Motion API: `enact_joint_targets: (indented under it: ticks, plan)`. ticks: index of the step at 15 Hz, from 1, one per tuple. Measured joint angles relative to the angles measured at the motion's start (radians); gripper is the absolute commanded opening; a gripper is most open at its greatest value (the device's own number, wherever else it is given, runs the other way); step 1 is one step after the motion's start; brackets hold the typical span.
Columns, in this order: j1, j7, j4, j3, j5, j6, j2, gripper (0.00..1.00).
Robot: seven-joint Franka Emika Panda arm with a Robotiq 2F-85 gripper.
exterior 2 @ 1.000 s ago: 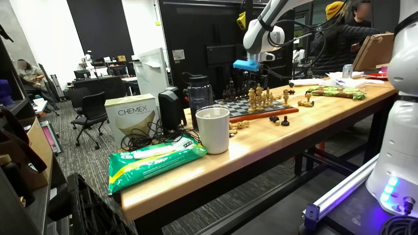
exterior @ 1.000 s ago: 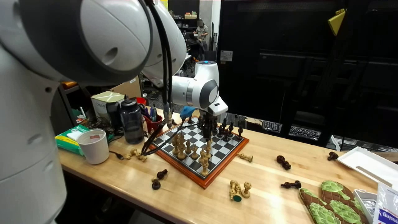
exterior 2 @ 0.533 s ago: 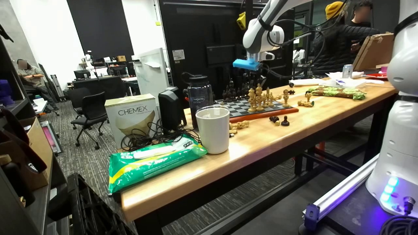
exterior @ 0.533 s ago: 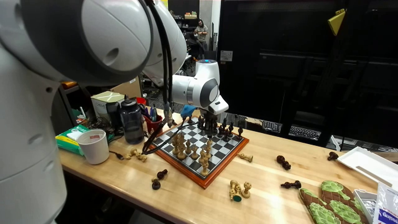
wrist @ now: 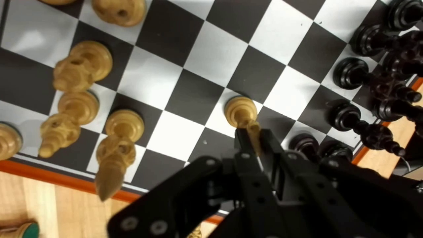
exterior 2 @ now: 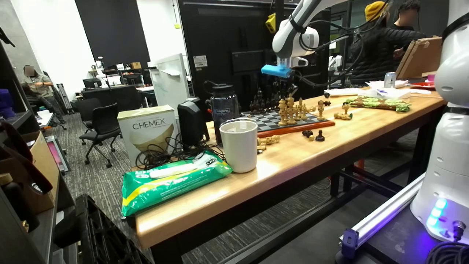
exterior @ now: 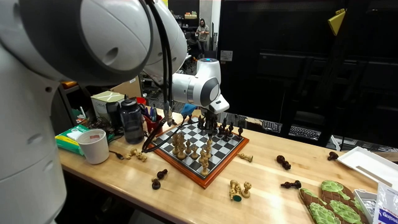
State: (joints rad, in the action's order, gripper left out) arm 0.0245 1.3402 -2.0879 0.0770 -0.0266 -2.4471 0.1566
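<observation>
Now that your gripper (wrist: 253, 133) has drawn together, you have a pale chess piece (wrist: 244, 116) clamped. The grasp appears established.

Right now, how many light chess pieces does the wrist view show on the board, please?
7: one piece in the gripper, second and third topmost, fourth, fifth and sixth below those, seventh leftmost; others may be hidden.
</observation>
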Motion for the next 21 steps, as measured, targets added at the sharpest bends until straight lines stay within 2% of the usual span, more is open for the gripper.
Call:
enact_joint_targets:
  ticks: [8, 16, 21]
  plan:
    - [0.000, -0.001, 0.002, 0.012, -0.018, 0.001, -0.060, 0.03]
    - [0.033, 0.076, -0.058, 0.023, -0.126, 0.116, -0.241, 0.03]
    - [0.068, 0.104, -0.146, 0.021, -0.133, 0.149, -0.347, 0.03]
